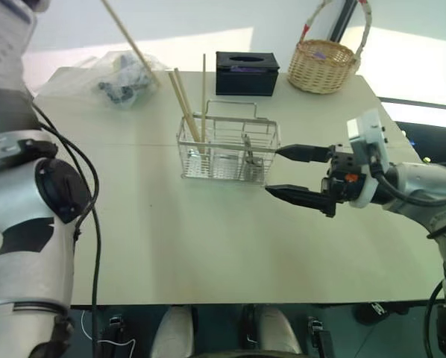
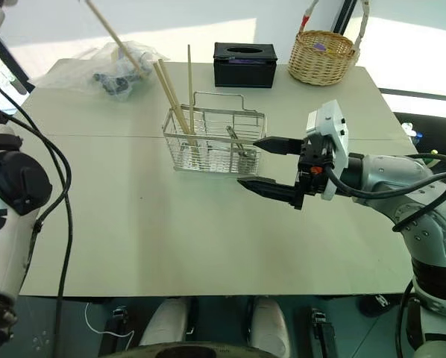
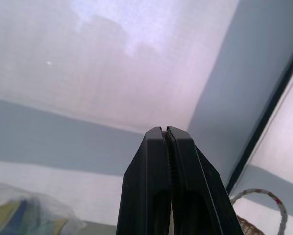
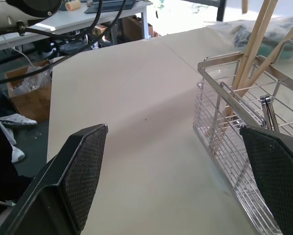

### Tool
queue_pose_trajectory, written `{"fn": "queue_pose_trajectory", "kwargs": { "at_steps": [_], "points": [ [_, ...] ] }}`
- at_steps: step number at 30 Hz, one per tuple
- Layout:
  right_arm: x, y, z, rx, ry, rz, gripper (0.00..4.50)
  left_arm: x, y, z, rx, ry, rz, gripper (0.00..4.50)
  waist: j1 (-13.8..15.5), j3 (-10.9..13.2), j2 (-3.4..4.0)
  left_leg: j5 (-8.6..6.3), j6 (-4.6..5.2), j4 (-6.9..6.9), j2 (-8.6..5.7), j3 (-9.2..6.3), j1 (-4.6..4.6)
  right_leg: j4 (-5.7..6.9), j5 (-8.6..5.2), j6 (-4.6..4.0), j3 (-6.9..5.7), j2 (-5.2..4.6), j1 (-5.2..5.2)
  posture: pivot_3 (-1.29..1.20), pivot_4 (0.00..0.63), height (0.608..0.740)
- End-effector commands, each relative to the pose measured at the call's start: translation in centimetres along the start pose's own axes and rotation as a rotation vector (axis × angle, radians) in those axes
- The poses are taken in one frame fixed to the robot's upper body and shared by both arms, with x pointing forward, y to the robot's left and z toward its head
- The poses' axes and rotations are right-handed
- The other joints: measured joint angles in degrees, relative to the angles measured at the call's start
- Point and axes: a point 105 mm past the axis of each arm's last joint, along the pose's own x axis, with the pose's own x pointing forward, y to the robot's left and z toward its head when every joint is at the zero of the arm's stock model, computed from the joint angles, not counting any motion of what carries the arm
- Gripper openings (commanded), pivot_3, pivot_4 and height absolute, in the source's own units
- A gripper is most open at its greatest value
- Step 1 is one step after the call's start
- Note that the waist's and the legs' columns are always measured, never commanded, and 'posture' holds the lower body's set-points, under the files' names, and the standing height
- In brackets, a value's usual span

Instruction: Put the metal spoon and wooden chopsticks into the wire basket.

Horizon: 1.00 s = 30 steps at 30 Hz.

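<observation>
Right eye view: the wire basket [image 2: 212, 140] on the counter [image 2: 208, 246] already holds three wooden chopsticks [image 2: 180, 104] and the metal spoon [image 2: 238, 142]. The right gripper [image 2: 268, 164] waits just beside it, jaws apart, holding nothing. The left gripper [image 3: 166, 142], pressed together, pinches a fourth chopstick [image 2: 111, 35] aloft for insertion.

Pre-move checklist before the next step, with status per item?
1. Pale wooden chopsticks standing in the silver wire-grid basket: ok, three sticks lean in its left end.
2. One more chopstick raised above the table's far left: not ok, not in the basket yet.
3. Small shiny metal spoon in the basket's right part: ok.
4. Left gripper: shut; whether it pinches that raised stick, cannot tell.
5. Right gripper: open, empty, beside the basket, ok.
6. Basket upright on the beige table: ok.
</observation>
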Motion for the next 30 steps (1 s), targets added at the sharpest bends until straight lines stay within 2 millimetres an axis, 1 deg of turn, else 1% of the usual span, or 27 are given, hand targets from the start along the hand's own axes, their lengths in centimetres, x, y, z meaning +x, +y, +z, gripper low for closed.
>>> {"fn": "queue_pose_trajectory", "kwargs": {
  "at_steps": [1, 4, 6, 8, 11, 15, 18, 19, 22, 24, 27, 29, 30],
  "points": [
    [-0.4, 0.3, 0.7, -0.033, -0.026, -0.02, 4.5, 0.6, -4.8, 1.6, 0.098, -0.035, -0.194, 0.04, 0.0, 0.0, 0.01, 0.0, 0.01, 0.03, 0.0, 0.0, 0.0, -0.01, 0.0, 0.0, 0.0, 0.0, 0.01, 0.0, 0.15, 0.712],
    [-0.4, 0.3, 0.6, -0.031, -0.035, -0.038, 4.5, 0.7, -6.8, 0.5, 0.136, 0.003, -0.284, 0.04, -0.1, 0.0, 0.04, -0.01, 0.03, 0.03, 0.01, 0.0, 0.0, -0.02, 0.0, 0.0, 0.01, -0.01, 0.01, 0.0, 0.15, 0.712],
    [-0.4, 0.3, 0.6, -0.032, -0.041, -0.05, 4.5, 0.7, -7.6, -0.3, 0.148, 0.024, -0.324, 0.04, -0.1, 0.0, 0.04, -0.01, 0.04, 0.02, 0.02, -0.01, 0.02, 0.0, -0.01, 0.0, 0.01, 0.01, 0.0, 0.0, 0.15, 0.712],
    [-0.5, 0.2, 0.6, -0.034, -0.048, -0.066, 4.5, 0.6, -8.4, -1.5, 0.177, 0.052, -0.356, 0.04, -0.2, 0.0, 0.06, -0.01, 0.04, 0.0, 0.04, -0.01, 0.06, 0.01, -0.01, 0.0, 0.01, 0.02, 0.0, 0.0, 0.15, 0.712],
    [-0.7, 0.1, 0.7, -0.036, -0.055, -0.083, 4.5, 0.4, -9.0, -2.9, 0.188, 0.072, -0.378, 0.04, -0.2, 0.1, 0.15, -0.01, 0.04, 0.0, 0.04, 0.01, 0.09, 0.04, -0.01, 0.0, 0.04, 0.02, 0.01, 0.0, 0.15, 0.712],
    [-0.9, 0.1, 0.7, -0.039, -0.057, -0.1, 4.5, 0.4, -9.2, -4.9, 0.181, 0.111, -0.371, 0.04, -0.1, 0.1, 0.14, 0.0, 0.05, 0.02, 0.04, 0.0, 0.08, 0.05, -0.01, 0.0, 0.04, 0.03, 0.02, 0.0, 0.15, 0.712],
    [-1.1, 0.1, 0.8, -0.041, -0.056, -0.106, 4.5, 0.3, -9.4, -5.8, 0.193, 0.128, -0.378, 0.04, -0.1, 0.1, 0.14, -0.01, 0.06, 0.03, 0.04, 0.0, 0.07, 0.03, -0.01, 0.0, 0.04, 0.03, 0.03, 0.0, 0.15, 0.712],
    [-1.2, 0.0, 0.8, -0.045, -0.052, -0.113, 4.5, 0.0, -9.5, -6.7, 0.193, 0.15, -0.389, 0.04, -0.1, 0.1, 0.14, -0.01, 0.06, 0.02, 0.04, 0.0, 0.05, 0.02, -0.01, 0.0, 0.04, 0.03, 0.02, 0.0, 0.15, 0.712],
    [-1.4, -0.4, 1.0, -0.045, -0.057, -0.125, 4.5, -1.5, -9.7, -10.7, 0.164, 0.259, -0.401, 0.04, -0.1, 0.0, 0.18, -0.04, 0.11, 0.01, 0.03, 0.0, 0.1, 0.03, -0.01, 0.0, 0.04, 0.02, 0.07, 0.0, 0.15, 0.712],
    [-1.3, -0.4, 1.0, -0.045, -0.059, -0.125, 4.5, -2.3, -9.7, -12.3, 0.156, 0.301, -0.398, 0.04, -0.1, 0.0, 0.18, -0.05, 0.13, 0.01, 0.03, -0.02, 0.2, 0.03, -0.01, 0.0, 0.04, 0.02, 0.16, 0.0, 0.15, 0.712],
    [-1.1, -0.5, 1.0, -0.045, -0.061, -0.124, 4.5, -3.3, -9.6, -14.1, 0.149, 0.349, -0.391, 0.04, -0.1, 0.1, 0.14, -0.05, 0.13, 0.05, 0.03, -0.02, 0.15, 0.04, -0.01, 0.0, 0.04, 0.03, 0.12, 0.0, 0.15, 0.712],
    [-1.0, -0.5, 1.0, -0.045, -0.063, -0.123, 4.5, -4.0, -9.6, -15.2, 0.146, 0.37, -0.387, 0.61, -0.2, 0.1, 0.15, -0.05, 0.13, 0.06, 0.04, -0.03, 0.11, 0.03, -0.01, 0.0, 0.04, 0.03, 0.08, 0.0, 0.15, 0.712],
    [-0.9, -0.5, 1.0, -0.045, -0.064, -0.123, 4.5, -4.1, -9.5, -15.4, 0.139, 0.375, -0.385, 1.0, -0.2, 0.1, 0.15, -0.05, 0.13, 0.05, 0.04, -0.02, 0.13, 0.03, -0.01, 0.0, 0.05, 0.03, 0.09, 0.0, 0.15, 0.712]
  ]
}}
